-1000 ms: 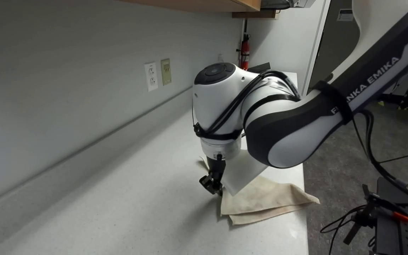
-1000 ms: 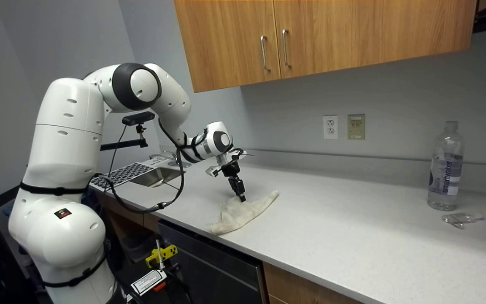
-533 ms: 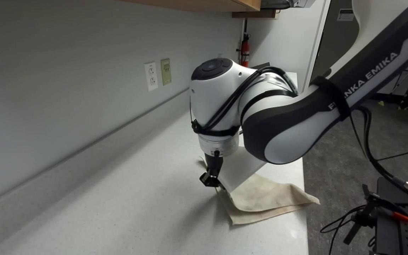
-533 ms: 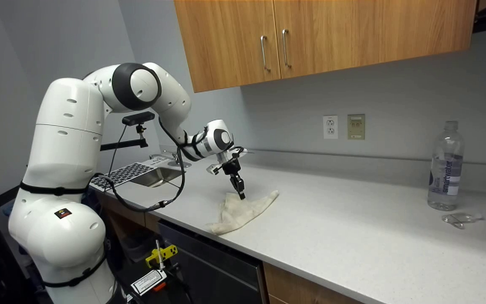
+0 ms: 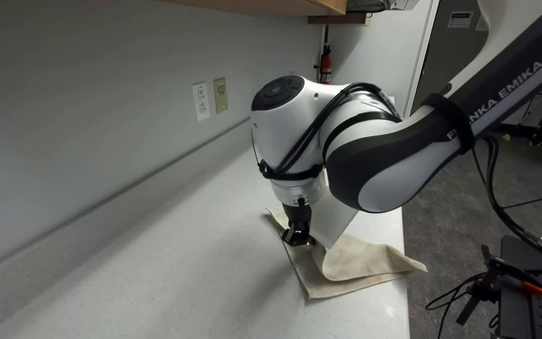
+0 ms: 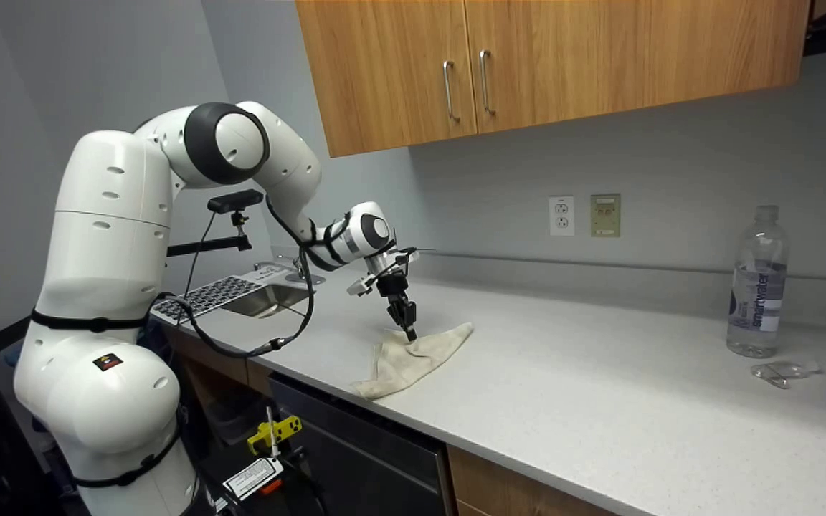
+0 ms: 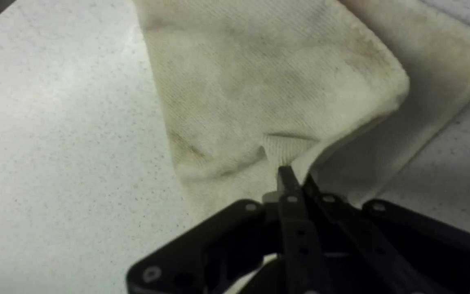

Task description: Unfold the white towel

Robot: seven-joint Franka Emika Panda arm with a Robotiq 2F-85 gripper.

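Gripper [image 7: 299, 179] is narrowed on a pinch of towel [image 7: 259, 90], an upper-layer fold being held. Beside it that layer is puckered and curled, a strip of lower layer exposed. The towel is laid, partly folded, on the counter [image 7: 96, 175]; in an exterior view its corner [image 5: 413, 267] appears to reach past the counter's edge. If both layers are caught, the whole towel could be dragged; if too little is pinched, it could be dropped.
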